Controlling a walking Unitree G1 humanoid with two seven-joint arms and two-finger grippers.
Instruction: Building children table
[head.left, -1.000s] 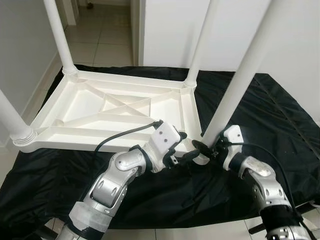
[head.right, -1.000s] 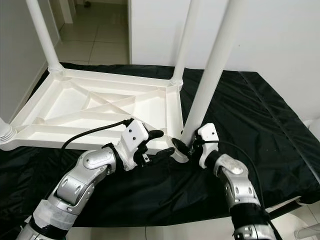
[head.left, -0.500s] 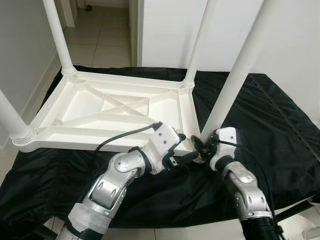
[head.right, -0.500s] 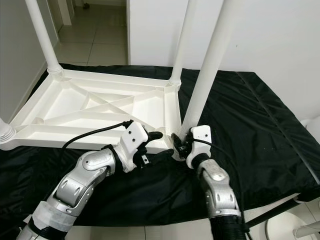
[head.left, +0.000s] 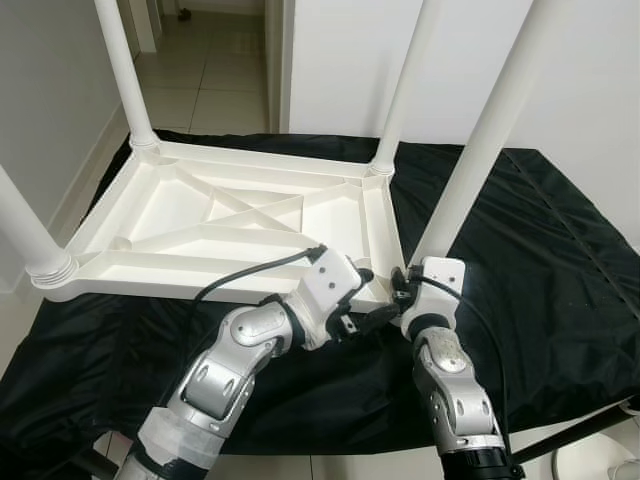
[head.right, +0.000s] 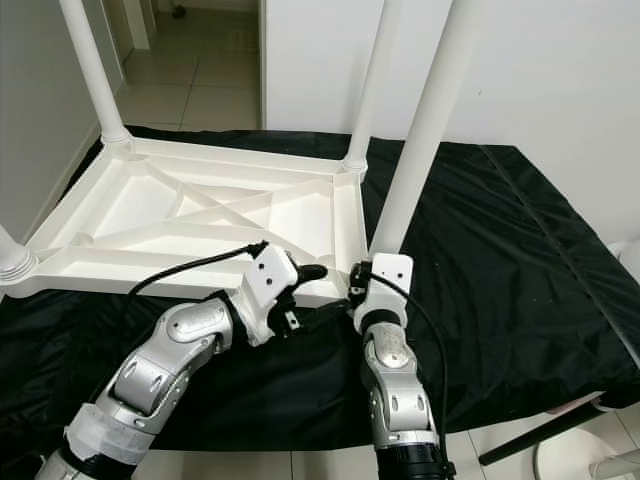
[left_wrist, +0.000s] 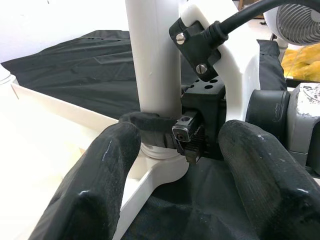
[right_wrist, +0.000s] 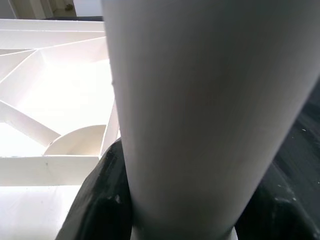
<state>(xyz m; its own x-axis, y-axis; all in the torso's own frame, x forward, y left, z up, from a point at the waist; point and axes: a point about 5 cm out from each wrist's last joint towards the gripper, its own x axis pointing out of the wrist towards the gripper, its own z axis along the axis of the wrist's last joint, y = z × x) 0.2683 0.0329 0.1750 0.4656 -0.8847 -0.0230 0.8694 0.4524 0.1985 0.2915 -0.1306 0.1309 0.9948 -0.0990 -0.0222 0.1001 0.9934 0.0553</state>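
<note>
The white plastic children's table (head.left: 235, 215) lies upside down on a black sheet (head.left: 520, 230) that covers the bench, its ribbed underside facing up and its legs pointing toward the ceiling. Farthest to the left of the left end effector (head.left: 372, 316), a table leg (head.left: 25, 235) stands in the near left corner socket, and another leg (head.left: 122, 72) rises from the far left corner, with tiled floor (head.left: 205, 80) beyond it. The left end effector sits low at the near right corner of the tabletop, its two black fingers (left_wrist: 102, 165) spread apart and holding nothing; between and just ahead of them stands the base of the near right leg (head.left: 475, 150). A black cable (head.left: 245, 270) runs from the left wrist back across the table's rim. Beyond that corner, a fourth leg (head.left: 405, 85) stands in the far right socket. Just to the right of the left end effector, the right end effector (head.left: 400, 288) is clamped around the bottom of the near right leg, right above the corner socket; its black fingers (right_wrist: 100, 200) wrap each side of the white tube. The leg leans up and away to the right from that grip.
</note>
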